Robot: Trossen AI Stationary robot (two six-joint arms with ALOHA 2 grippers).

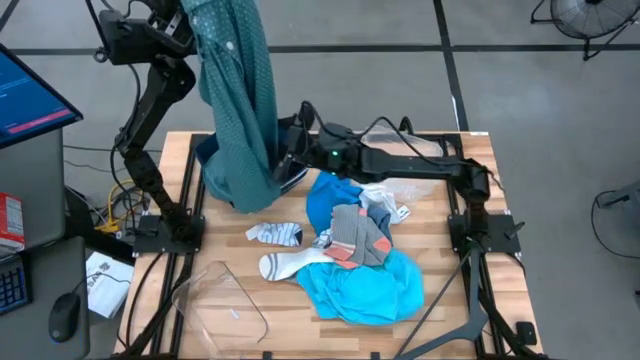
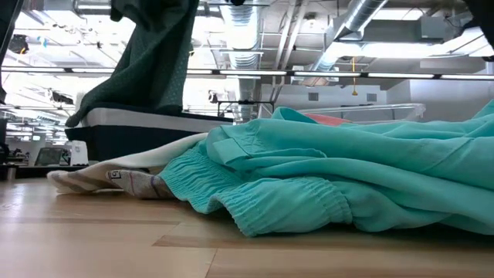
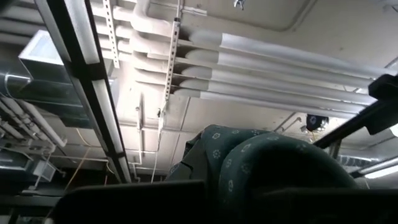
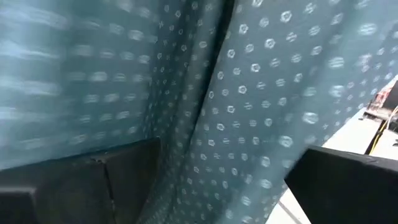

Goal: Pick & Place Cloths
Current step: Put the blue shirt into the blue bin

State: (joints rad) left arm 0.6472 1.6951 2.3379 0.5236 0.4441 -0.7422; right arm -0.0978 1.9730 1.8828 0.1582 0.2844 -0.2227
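Left gripper [image 1: 190, 15] is raised high above the dark blue bin [image 1: 208, 152], pinching the top of the teal shirt [image 1: 238, 100] — the fabric hangs down so its lower end drapes over the bin. Right gripper [image 1: 290, 155] reaches to just beside the bin with fingers spread around the hanging shirt. Turquoise top [image 1: 365, 285], grey-and-coral socks [image 1: 355, 238] and white socks [image 1: 275, 235] lie near the bin on the table [image 1: 450, 270].

Teal shirt [image 1: 238, 100] hangs; tops [image 1: 365, 285], socks [image 1: 355, 238] lie heaped.
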